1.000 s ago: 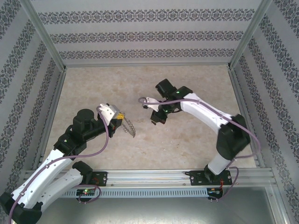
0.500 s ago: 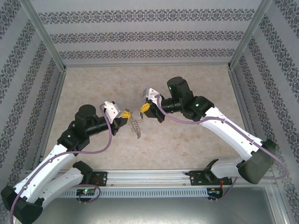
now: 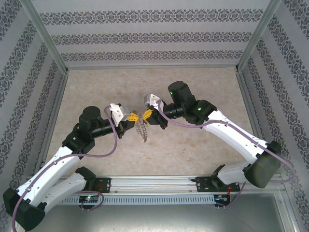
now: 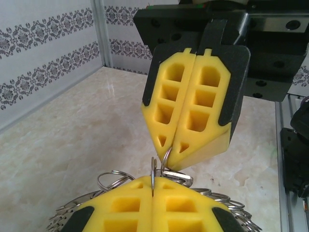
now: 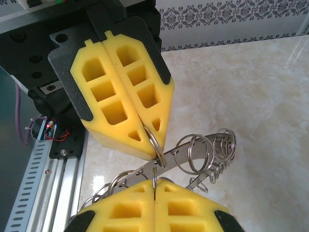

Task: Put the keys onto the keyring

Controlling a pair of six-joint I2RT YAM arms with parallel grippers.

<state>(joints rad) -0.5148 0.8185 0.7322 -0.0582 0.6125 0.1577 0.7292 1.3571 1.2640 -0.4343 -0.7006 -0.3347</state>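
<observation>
Beige marbled table [image 3: 193, 145] is lying beneath both arms. The left gripper [image 3: 131, 117], at nine o'clock from the keys [image 3: 140, 129], is squeezing fully closed on a thin wire ring [image 4: 152, 175]. The right gripper [image 3: 147, 115], at three o'clock, is pinching a ring likewise. The keys are dangling at six o'clock below the meeting tips, partly hidden behind yellow pads [image 4: 202, 209].

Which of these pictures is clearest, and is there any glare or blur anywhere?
Top view: soft even light, but the keys look tiny and smeared. Left wrist view: no glare streak on the table. Right wrist view: close, the keys are sharp and shiny.
</observation>
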